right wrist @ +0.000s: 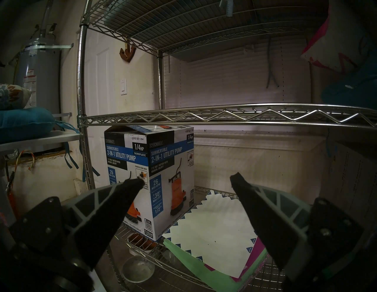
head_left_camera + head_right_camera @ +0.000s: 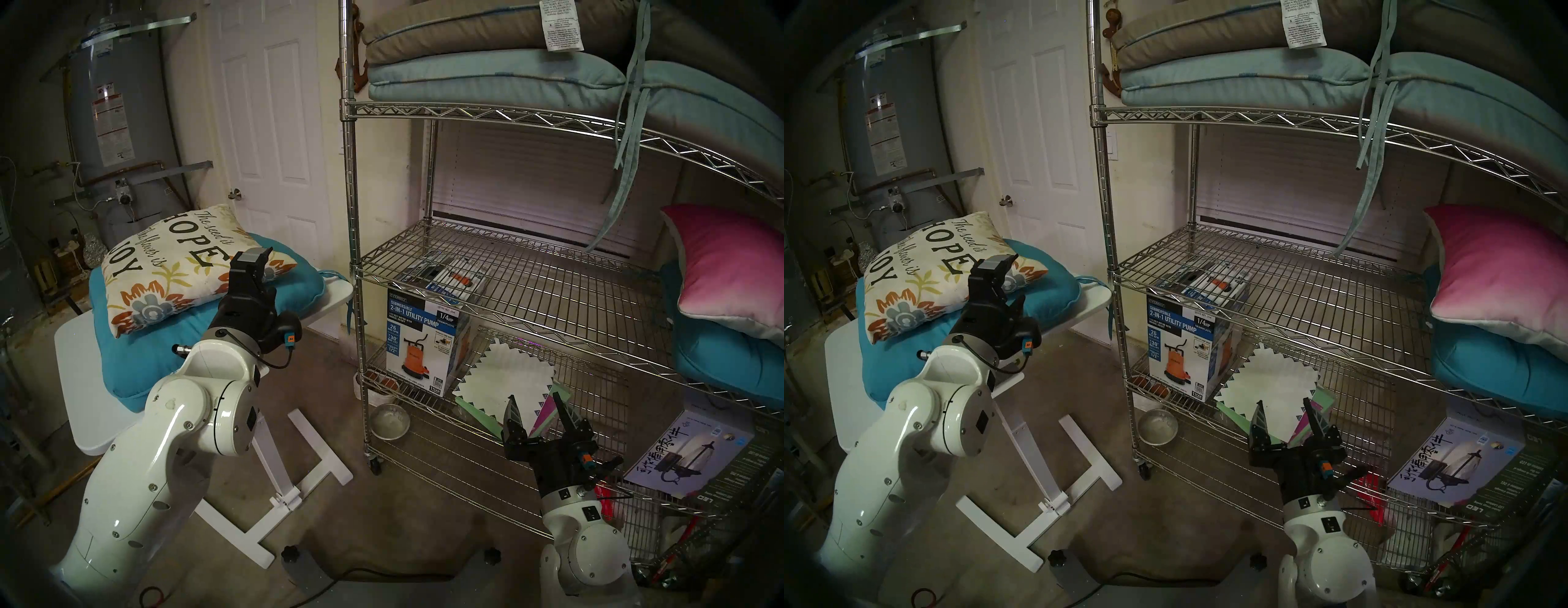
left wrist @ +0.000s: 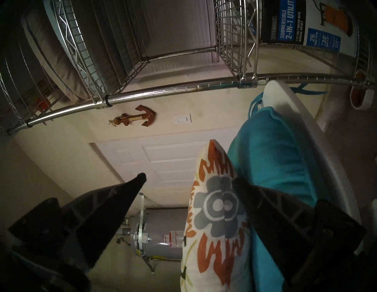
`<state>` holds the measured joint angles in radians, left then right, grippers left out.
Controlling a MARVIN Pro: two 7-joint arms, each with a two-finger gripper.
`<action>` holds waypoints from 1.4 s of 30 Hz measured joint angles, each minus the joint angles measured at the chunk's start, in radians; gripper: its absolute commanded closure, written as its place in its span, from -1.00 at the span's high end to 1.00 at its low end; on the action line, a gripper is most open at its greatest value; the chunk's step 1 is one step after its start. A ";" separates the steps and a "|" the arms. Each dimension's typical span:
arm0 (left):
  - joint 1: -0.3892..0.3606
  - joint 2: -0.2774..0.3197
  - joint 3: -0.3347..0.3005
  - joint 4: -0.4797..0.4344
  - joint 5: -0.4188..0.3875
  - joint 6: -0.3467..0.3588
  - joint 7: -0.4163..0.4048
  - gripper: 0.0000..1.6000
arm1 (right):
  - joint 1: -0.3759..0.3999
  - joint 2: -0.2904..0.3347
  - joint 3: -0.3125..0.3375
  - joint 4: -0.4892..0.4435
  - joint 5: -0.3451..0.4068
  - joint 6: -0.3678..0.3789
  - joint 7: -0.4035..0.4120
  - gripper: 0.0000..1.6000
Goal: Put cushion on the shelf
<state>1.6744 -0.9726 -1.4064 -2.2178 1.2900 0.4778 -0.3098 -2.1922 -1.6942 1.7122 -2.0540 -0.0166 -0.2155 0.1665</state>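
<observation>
The cushion, cream with orange and grey-blue flowers and "HOPE" and "JOY" lettering, lies on a teal seat cushion at the left. My left gripper is open at its right corner. In the left wrist view the cushion edge sits between the spread fingers of my left gripper, close against one finger and clear of the other. The shelf, a chrome wire rack, stands to the right. My right gripper hangs open and empty in front of its lower tier, as the right wrist view confirms.
The teal seat cushion rests on a small white tilting table. On the rack are a pump box, a pink pillow on a teal one, papers below, and stacked cushions on top. A water heater stands behind.
</observation>
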 measured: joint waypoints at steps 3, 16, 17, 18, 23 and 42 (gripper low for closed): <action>-0.003 0.000 -0.007 0.000 0.005 0.010 -0.002 1.00 | 0.000 0.000 0.000 0.000 0.000 0.000 0.000 1.00; -0.008 -0.023 -0.028 0.005 0.013 0.066 -0.030 1.00 | 0.000 0.000 0.000 0.000 0.000 0.000 0.000 1.00; -0.008 -0.025 -0.030 0.006 0.014 0.071 -0.034 1.00 | 0.000 0.000 0.000 0.000 0.000 0.000 0.000 1.00; -0.008 -0.027 -0.031 0.007 0.015 0.075 -0.039 1.00 | 0.000 0.000 0.000 0.000 0.000 0.000 0.000 1.00; -0.010 -0.036 -0.041 0.015 0.020 0.101 -0.069 1.00 | 0.000 0.000 0.000 0.000 0.000 0.000 0.000 1.00; -0.010 -0.043 -0.104 0.064 0.022 0.134 -0.096 1.00 | 0.000 -0.001 0.000 0.000 0.000 0.000 0.000 1.00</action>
<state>1.6643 -1.0160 -1.5102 -2.1533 1.3115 0.6118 -0.4058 -2.1922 -1.6948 1.7123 -2.0539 -0.0166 -0.2155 0.1665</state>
